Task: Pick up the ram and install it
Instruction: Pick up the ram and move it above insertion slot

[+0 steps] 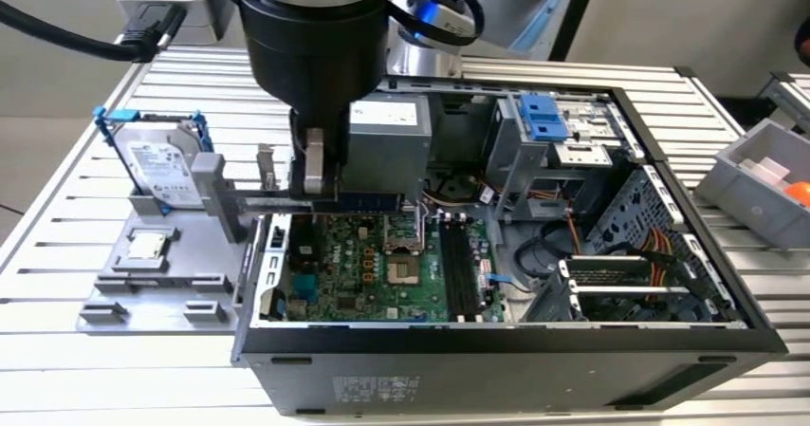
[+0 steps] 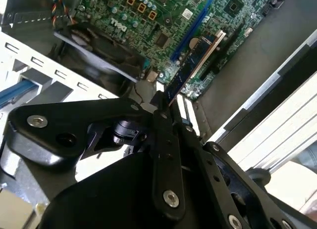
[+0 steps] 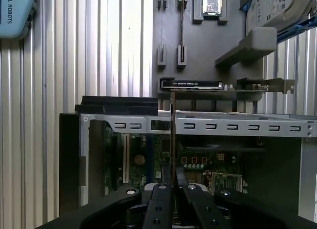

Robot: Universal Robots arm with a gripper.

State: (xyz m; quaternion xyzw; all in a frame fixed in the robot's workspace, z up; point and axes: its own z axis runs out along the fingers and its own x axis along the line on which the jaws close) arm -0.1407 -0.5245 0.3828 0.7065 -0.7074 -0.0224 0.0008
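Observation:
My gripper (image 1: 311,184) is shut on the ram (image 2: 198,58), a thin dark stick with a gold edge that juts out from the fingertips. In the first wrist view the ram (image 3: 172,135) shows edge-on as a thin line above the gripper (image 3: 173,184). The gripper hangs over the open computer case (image 1: 506,341), above the motherboard (image 1: 367,265), near the case wall on the exterior view's left. In the second wrist view the stick floats above the board, parallel to a long blue slot (image 2: 190,31). The black slots (image 1: 462,274) lie further toward the exterior view's right.
A grey holder tray (image 1: 139,303) beside the case carries a silver hard drive in a blue frame (image 1: 165,165), a small square chip (image 1: 150,246) and an upright expansion card (image 3: 198,84). A grey bin (image 1: 772,175) stands at the exterior view's right. Cables and a drive cage fill the case's far side.

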